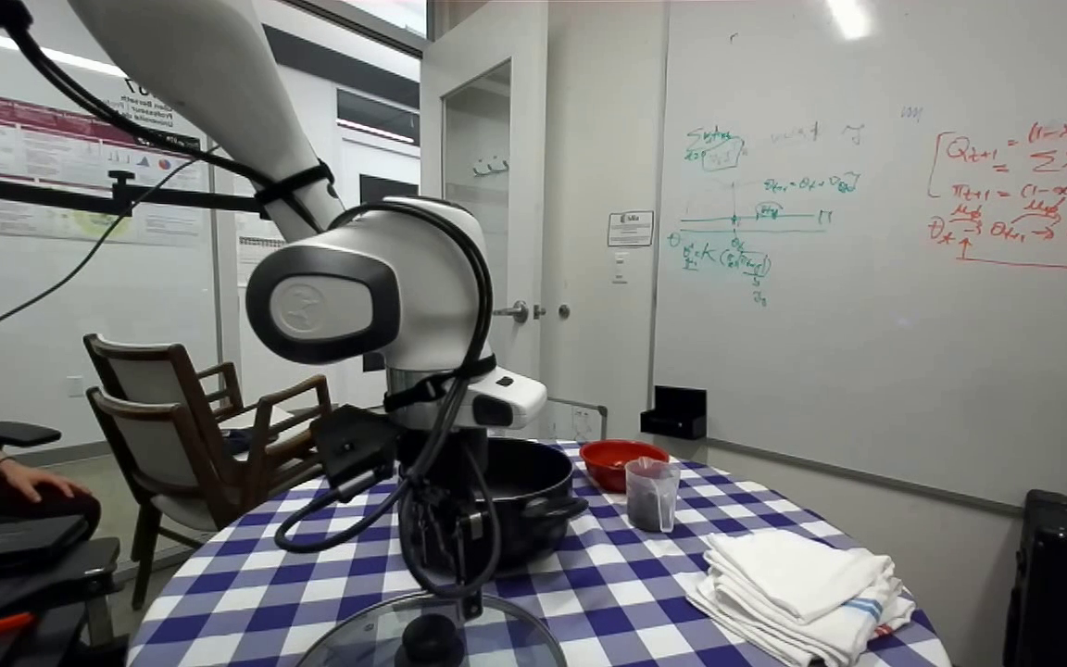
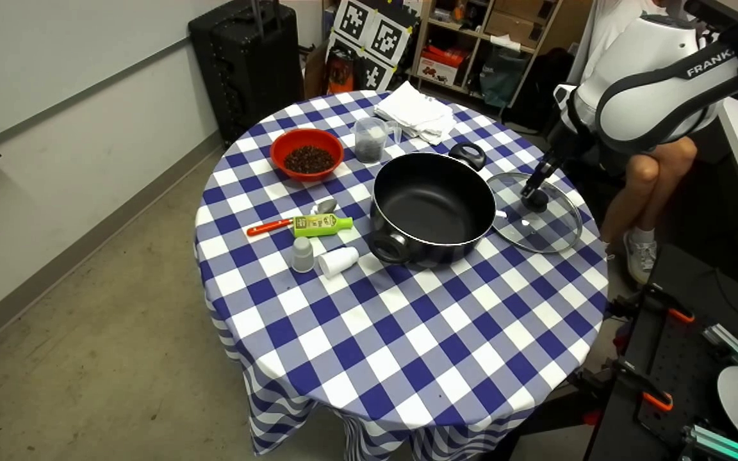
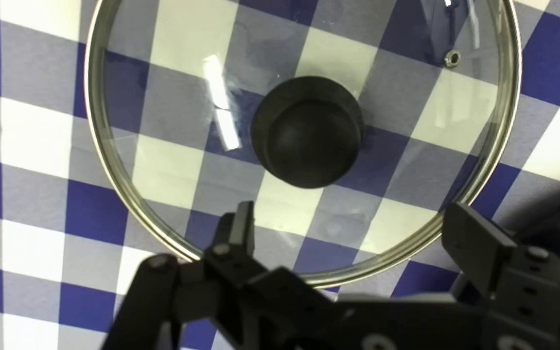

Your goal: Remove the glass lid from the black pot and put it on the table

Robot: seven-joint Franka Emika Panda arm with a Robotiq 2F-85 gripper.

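The glass lid (image 2: 551,230) lies knob up on the checked table (image 2: 401,358), beside the black pot (image 2: 433,198). From this angle I cannot tell whether its rim touches the pot. The pot stands uncovered, with its bare inside showing; it is also in an exterior view (image 1: 538,482). In the wrist view, the lid (image 3: 173,141) shows its dark knob, steel rim and small vent. My gripper (image 3: 350,211) is open, its fingers spread with nothing between them. In an exterior view, its fingertips (image 2: 529,189) are close to the knob, apparently just above it.
A red bowl (image 2: 308,157) of dark beans, a clear measuring cup (image 2: 369,141) and folded white towels (image 2: 417,115) stand behind the pot. A green bottle (image 2: 321,225), red-handled utensil (image 2: 270,227), grey shaker (image 2: 303,255) and white cup (image 2: 338,261) lie beside it. A person sits near the table.
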